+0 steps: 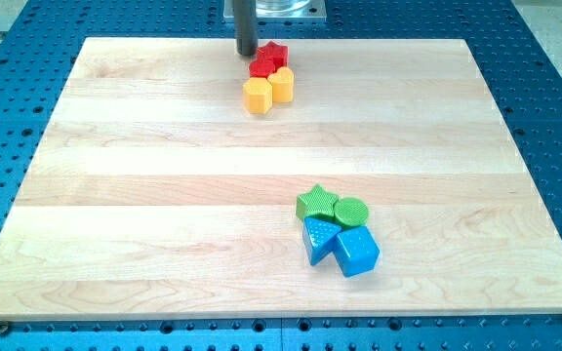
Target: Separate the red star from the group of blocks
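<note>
Pale wooden planks are making up the board [164, 195], which is lying on a blue perforated bench, and near the top centre of the frame my tip [247, 54] is standing just to the left of the red star [276, 53], close enough that I cannot tell whether it is touching. With no jaws on the rod, there is nothing to spread or press together; it is only pushing. The star is sitting at the upper right of its cluster, with a second red block [261, 68] directly below and left of it and two yellow blocks, one [258, 97] and another [282, 85], lying lower still. Since the star is lying to the right of my tip, a rightward push looks likeliest to be sliding it free. The second red block's shape is partly hidden by its neighbours. Well apart, toward the lower right, a green star [316, 204], a green cylinder [351, 212] and two blue blocks [356, 253] [318, 237] are clustering.
</note>
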You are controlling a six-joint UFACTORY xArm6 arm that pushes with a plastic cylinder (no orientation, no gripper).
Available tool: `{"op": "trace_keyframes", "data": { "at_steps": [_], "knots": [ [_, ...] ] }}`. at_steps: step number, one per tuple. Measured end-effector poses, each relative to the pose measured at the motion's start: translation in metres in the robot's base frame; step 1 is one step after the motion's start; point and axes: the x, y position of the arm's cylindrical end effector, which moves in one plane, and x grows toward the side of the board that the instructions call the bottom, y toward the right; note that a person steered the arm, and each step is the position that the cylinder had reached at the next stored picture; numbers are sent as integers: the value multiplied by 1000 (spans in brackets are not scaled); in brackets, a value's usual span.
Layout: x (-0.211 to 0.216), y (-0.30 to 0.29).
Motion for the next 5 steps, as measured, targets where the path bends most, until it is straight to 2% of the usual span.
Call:
{"op": "trace_keyframes", "data": {
  "at_steps": [2,3,4,5],
  "knots": [
    [103,43],
    [103,86],
    [63,80],
    [72,127]
  ]
}}
